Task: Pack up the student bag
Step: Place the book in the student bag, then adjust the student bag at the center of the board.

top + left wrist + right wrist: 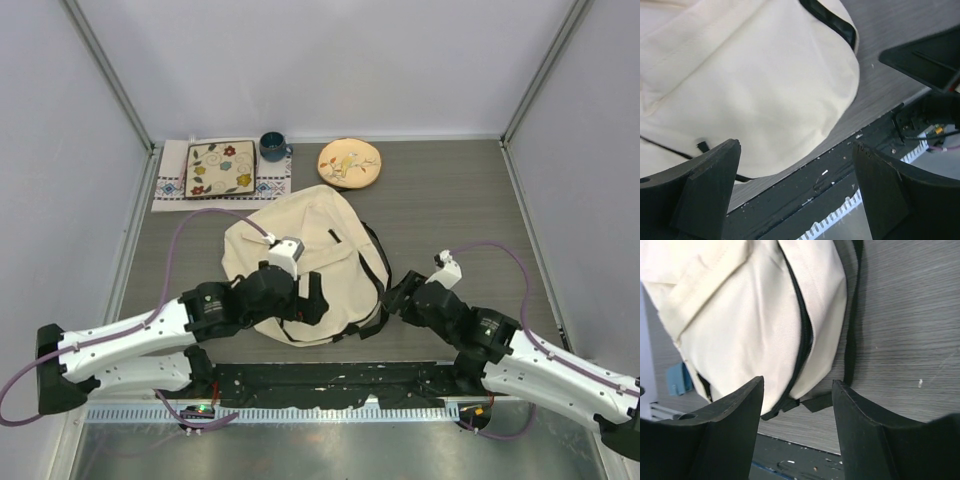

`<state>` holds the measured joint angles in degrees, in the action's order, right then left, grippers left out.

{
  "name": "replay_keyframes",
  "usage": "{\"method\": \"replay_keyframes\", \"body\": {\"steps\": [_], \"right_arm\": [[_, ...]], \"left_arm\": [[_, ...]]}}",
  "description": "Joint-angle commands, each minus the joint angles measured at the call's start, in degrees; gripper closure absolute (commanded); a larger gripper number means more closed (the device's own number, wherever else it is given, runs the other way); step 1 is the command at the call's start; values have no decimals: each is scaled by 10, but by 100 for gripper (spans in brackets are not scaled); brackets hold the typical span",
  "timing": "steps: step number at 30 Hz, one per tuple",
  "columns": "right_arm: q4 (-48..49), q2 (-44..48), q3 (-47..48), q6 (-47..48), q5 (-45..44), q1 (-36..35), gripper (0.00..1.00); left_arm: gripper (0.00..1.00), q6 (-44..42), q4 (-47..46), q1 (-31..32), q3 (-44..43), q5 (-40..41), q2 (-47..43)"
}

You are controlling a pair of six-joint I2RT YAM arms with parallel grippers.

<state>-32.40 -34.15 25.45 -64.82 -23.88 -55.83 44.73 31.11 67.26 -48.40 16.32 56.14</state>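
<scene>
The student bag, a cream fabric backpack with black straps, lies flat in the middle of the table. My left gripper hovers over its near edge. In the left wrist view this gripper stands wide open, empty, with the bag's cream cloth beyond it. My right gripper is at the bag's right side by the straps. In the right wrist view it is open with nothing between its fingers, facing the bag's black zipper and a strap.
At the back stand a cloth mat with a square floral plate, a blue mug and a round yellowish plate. A black rail runs along the near edge. White walls enclose the table.
</scene>
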Motion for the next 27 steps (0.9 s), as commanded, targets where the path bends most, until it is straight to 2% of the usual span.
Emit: {"method": "replay_keyframes", "body": {"steps": [1, 5, 8, 11, 16, 19, 20, 23, 27], "right_arm": [[50, 15, -3, -16, 8, -3, 38], [138, -31, -35, -33, 69, -3, 36], [204, -83, -49, -46, 93, -3, 35], [201, -115, -38, -48, 83, -3, 32], [259, -118, -62, -51, 72, -3, 32], [266, -118, -70, -55, 50, -3, 47], [266, -119, -70, -54, 43, -3, 61], [267, -117, -71, -44, 23, -2, 79], [251, -128, -48, -2, 2, 9, 92]], "left_arm": [[3, 61, 84, -1, -6, 124, -26], [0, 159, 145, -7, 30, 170, -59], [0, 196, 152, -13, 64, 175, -100], [0, 207, 140, -25, 95, 163, -136], [0, 202, 90, -40, 153, 129, -154], [0, 201, 60, -53, 174, 107, -151], [0, 200, 46, -56, 178, 99, -151], [0, 193, 23, -63, 188, 90, -152], [0, 186, 14, -65, 186, 82, -149]]}}
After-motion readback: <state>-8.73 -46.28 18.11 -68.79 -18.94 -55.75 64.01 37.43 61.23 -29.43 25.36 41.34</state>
